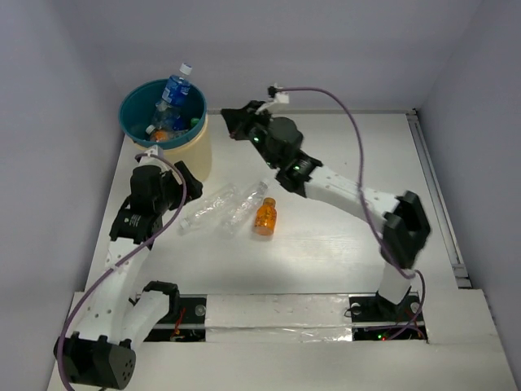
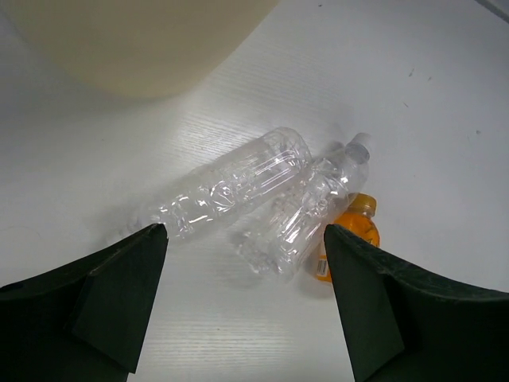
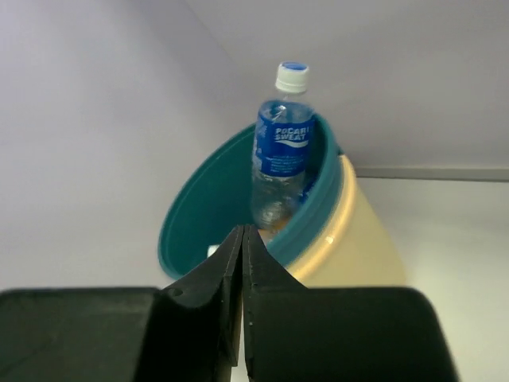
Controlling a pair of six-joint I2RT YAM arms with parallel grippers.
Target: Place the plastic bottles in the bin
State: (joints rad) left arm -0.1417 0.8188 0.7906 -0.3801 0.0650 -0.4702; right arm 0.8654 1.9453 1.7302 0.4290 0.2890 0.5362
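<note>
The bin (image 1: pixel 189 145), cream outside with a teal rim, stands at the back left and holds several bottles; a blue-labelled one (image 1: pixel 174 88) sticks up, also in the right wrist view (image 3: pixel 282 151). Two clear bottles (image 1: pixel 207 208) (image 1: pixel 244 207) and an orange bottle (image 1: pixel 264 217) lie on the table in front of it. In the left wrist view the clear bottles (image 2: pixel 231 187) (image 2: pixel 306 215) and the orange one (image 2: pixel 354 231) lie just ahead of my open, empty left gripper (image 2: pixel 245 274). My right gripper (image 3: pixel 242 239) is shut and empty, right of the bin (image 3: pixel 318 215).
Grey walls close off the back and left. A rail (image 1: pixel 435 195) runs along the table's right edge. The bin's cream wall (image 2: pixel 135 48) is close above the left gripper in its wrist view.
</note>
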